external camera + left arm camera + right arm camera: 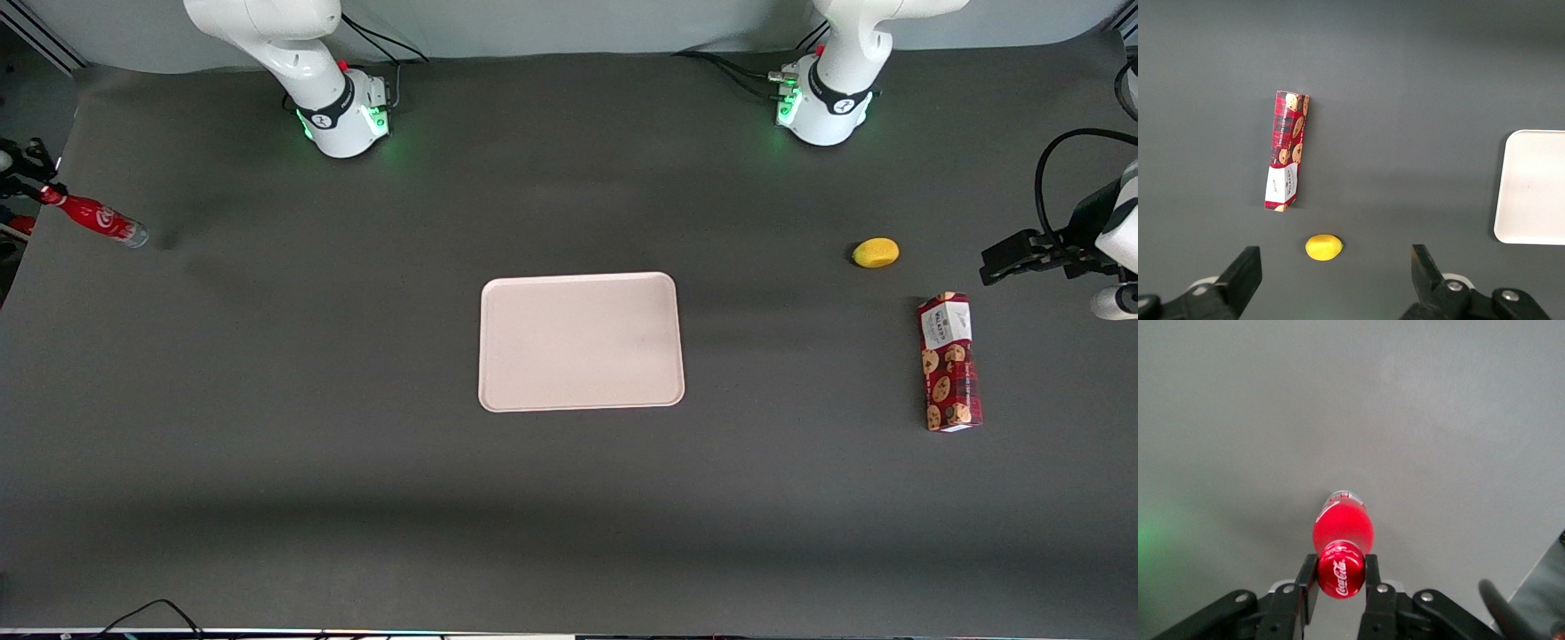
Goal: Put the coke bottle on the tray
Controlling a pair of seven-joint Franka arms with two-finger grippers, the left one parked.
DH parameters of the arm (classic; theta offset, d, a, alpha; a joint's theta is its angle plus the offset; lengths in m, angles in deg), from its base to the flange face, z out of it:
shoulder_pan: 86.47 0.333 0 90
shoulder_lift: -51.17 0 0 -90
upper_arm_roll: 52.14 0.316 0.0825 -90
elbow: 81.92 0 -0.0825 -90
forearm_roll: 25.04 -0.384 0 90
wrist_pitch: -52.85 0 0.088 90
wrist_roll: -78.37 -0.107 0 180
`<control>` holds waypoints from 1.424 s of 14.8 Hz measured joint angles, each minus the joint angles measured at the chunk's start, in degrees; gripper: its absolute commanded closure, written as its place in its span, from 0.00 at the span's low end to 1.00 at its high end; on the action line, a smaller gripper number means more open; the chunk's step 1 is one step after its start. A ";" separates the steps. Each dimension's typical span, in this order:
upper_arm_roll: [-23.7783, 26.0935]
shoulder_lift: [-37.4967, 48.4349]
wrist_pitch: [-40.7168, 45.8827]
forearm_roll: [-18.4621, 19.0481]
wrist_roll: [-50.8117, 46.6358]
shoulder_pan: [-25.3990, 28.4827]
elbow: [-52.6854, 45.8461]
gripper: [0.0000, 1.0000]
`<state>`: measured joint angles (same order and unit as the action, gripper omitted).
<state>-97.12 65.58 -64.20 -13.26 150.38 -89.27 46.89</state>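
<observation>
right wrist view: the tool (1341, 583) is seen clamped on the coke bottle (1342, 533), its two fingers (1307, 581) pressed against either side of the red cap, with the bottle's body hanging away from the camera over bare grey surface (1438, 420). in the front view the coke bottle (96, 219) is held tilted, cap toward the tool (46, 191) and clear base pointing toward the middle, at the working arm's edge of the surface (267, 462); it appears to be lifted, since a faint shadow lies apart from its base, though this is judged rather than plainly seen.

the tray (582, 341) lies flat near the centre of the surface, well apart from the bottle, and nothing is on it. a yellow lemon-like fruit (876, 252) and a red cookie box (949, 362) lie toward the parked arm's edge, clear of the likely path.

the step in hand is judged to be the carry to the tray. because the grip is only on the cap, the bottle could swing or slip, so a smooth, unhurried traverse is advised. enough height should be kept for the base to pass over the tray's low rim. release is best made over the middle of the tray, low and with the bottle nearly laid down or set squarely, so that it is not rolled off the edge.
</observation>
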 measured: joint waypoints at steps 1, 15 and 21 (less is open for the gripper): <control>2.86 0.55 4.37 -0.09 -1.81 0.01 -3.05 1.00; 51.09 1.15 45.10 -11.05 -50.17 0.76 -40.86 1.00; 70.48 -12.31 33.55 -12.91 -77.45 1.01 -41.09 1.00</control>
<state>-26.64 53.27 -30.65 -26.18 72.93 -88.26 5.81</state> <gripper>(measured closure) 0.687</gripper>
